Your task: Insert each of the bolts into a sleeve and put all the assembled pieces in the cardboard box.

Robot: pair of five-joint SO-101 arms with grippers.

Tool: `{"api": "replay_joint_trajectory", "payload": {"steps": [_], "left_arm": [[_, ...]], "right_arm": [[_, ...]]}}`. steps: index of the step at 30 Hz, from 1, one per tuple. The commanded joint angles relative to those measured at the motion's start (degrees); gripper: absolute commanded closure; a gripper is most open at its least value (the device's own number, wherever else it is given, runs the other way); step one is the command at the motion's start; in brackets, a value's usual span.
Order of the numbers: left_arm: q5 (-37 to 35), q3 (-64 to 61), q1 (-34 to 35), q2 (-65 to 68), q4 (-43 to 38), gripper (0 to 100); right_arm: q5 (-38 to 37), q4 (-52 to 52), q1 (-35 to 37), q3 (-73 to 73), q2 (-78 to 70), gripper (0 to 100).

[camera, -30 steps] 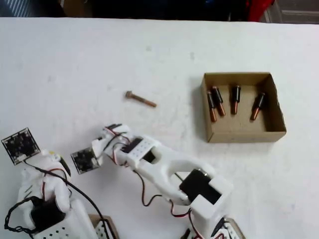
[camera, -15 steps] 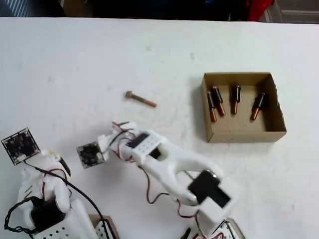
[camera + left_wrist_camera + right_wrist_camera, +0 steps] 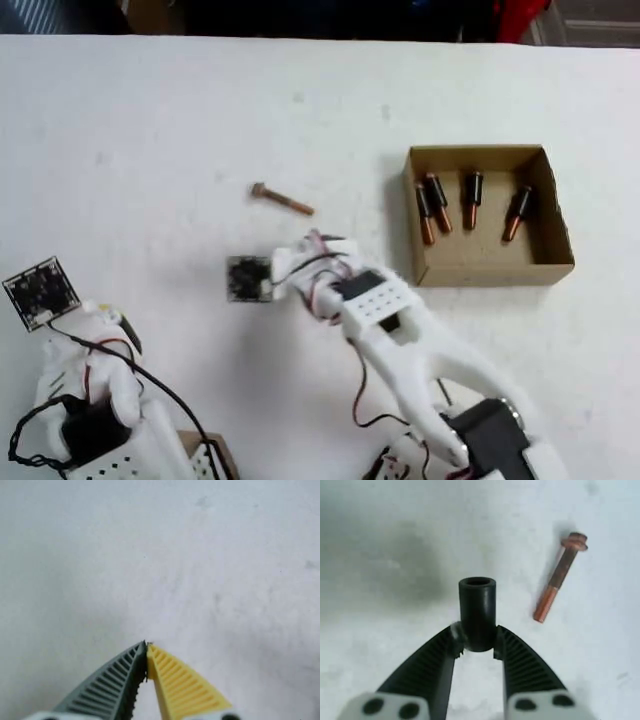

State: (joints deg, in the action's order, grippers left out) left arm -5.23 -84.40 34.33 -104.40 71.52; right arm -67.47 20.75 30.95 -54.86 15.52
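My right gripper is shut on a black sleeve that stands out past its fingertips, open end forward. A loose copper bolt lies on the white table just beyond and to one side of it. In the high view the same bolt rests left of the cardboard box, and the right arm sits just below the bolt. Several assembled pieces lie inside the box. My left gripper is shut with nothing between its grey and yellow fingers, low at the table's front left.
The cardboard box stands at the right of the white table. Red and black wires trail along the right arm. A camera board on the left arm sticks out near the front left edge.
The right arm has swung to the right and a little farther back, bringing the sleeve close to the loose bolt. The left arm has stayed put.
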Motion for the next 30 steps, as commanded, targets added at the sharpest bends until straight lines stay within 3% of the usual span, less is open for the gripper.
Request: {"api": "replay_joint_trajectory", "payload": {"steps": [1, 6, 11, 19, 30], "left_arm": [[0.5, 2.7, 0.3, -0.5, 0.3, 98], [0.5, 1.7, 0.3, -0.5, -0.2, 98], [0.4, 1.5, 0.3, -0.5, -0.8, 98], [0.4, 1.5, 0.2, -0.5, -0.6, 98], [0.4, 1.5, 0.2, -0.5, -0.5, 98]], "right_arm": [[0.7, 0.0, -4.7, 0.1, 3.6, 98.1], [2.0, 0.5, -9.3, -0.4, 4.6, 98.1], [15.8, 3.7, -9.7, -3.0, 4.4, 97.8], [29.7, 11.6, -9.5, 3.6, 2.2, 97.7], [35.1, 22.0, -11.0, 22.8, -19.8, 97.7]]}}
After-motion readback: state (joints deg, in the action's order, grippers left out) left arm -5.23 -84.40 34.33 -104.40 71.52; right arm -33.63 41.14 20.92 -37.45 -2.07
